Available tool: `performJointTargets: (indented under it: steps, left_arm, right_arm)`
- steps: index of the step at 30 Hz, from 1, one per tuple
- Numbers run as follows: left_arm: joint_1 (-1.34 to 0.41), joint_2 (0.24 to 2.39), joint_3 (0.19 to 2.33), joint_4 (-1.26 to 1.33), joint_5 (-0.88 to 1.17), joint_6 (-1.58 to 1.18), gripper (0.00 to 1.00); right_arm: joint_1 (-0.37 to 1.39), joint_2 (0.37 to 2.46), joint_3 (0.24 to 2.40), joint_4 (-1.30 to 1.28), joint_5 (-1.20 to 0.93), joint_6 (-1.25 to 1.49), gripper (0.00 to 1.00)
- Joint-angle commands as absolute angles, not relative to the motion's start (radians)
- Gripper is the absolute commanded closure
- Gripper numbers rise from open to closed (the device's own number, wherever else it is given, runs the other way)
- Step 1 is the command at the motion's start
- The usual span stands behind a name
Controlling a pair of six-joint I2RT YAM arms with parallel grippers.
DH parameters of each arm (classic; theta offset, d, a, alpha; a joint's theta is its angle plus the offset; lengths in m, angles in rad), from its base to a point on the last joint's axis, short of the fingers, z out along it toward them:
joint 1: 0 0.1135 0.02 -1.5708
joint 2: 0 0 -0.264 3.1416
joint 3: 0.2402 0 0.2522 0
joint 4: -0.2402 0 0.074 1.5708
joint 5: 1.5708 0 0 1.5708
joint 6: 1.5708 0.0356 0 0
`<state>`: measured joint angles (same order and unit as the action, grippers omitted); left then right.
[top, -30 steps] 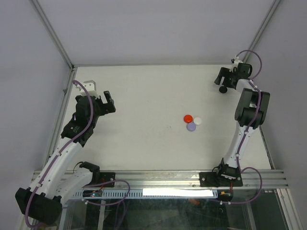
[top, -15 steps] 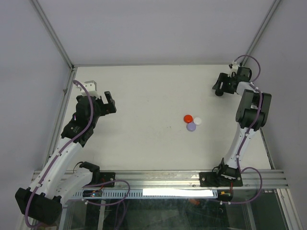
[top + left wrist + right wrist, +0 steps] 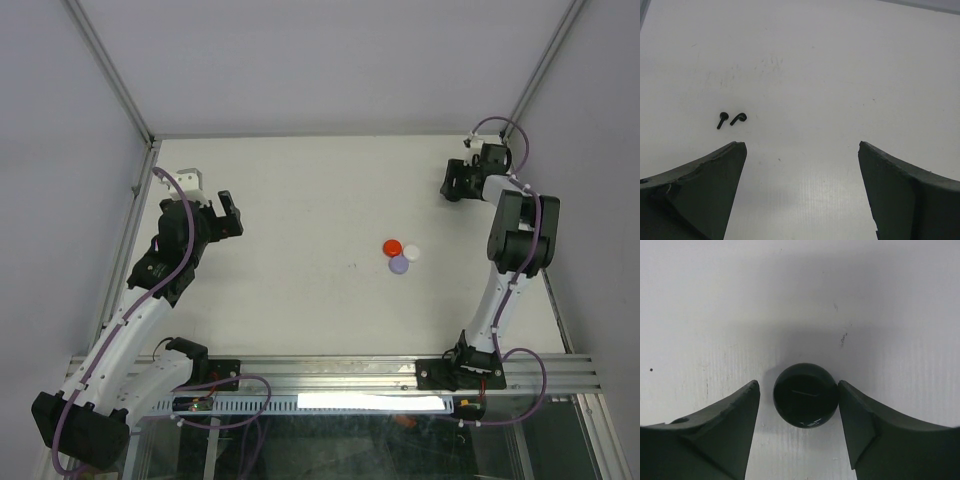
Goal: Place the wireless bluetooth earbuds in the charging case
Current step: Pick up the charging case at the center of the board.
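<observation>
Right claw (image 3: 798,383) has swung slightly away from the worktop's (image 3: 300,200) far right corner, open but narrowing around the black round case (image 3: 805,396), one side not yet touching. Best centre it before squeezing. Left claw (image 3: 801,144) gapes over two black earbuds (image 3: 723,116).

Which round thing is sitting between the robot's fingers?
The black round piece: it alone sits between the fingers of the right tool. The red piece, white piece and lavender piece lie clustered together, far from it.
</observation>
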<state>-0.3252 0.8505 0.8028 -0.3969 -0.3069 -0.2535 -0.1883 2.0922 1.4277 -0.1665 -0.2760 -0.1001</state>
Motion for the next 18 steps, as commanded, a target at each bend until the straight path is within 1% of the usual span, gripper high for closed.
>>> performJointTargets:
  steps: [1, 6, 8, 13, 18]
  left_arm:
    - [-0.308, 0.844, 0.805, -0.363, -0.278, -0.257, 0.01]
    - [-0.305, 0.845, 0.804, -0.361, -0.261, -0.258, 0.01]
    - [-0.303, 0.844, 0.804, -0.360, -0.251, -0.259, 0.01]
    - [-0.290, 0.844, 0.807, -0.352, -0.191, -0.269, 0.01]
    - [-0.284, 0.841, 0.810, -0.331, -0.100, -0.299, 0.01]
  right_arm:
    - [-0.162, 2.046, 1.398, -0.173, -0.176, -0.153, 0.35]
    - [-0.140, 2.046, 1.385, -0.164, -0.126, -0.186, 0.38]
    - [-0.135, 2.031, 1.372, -0.153, -0.124, -0.184, 0.41]
    - [-0.110, 1.966, 1.322, -0.112, -0.122, -0.168, 0.48]
    - [-0.063, 1.868, 1.243, -0.063, -0.145, -0.125, 0.51]
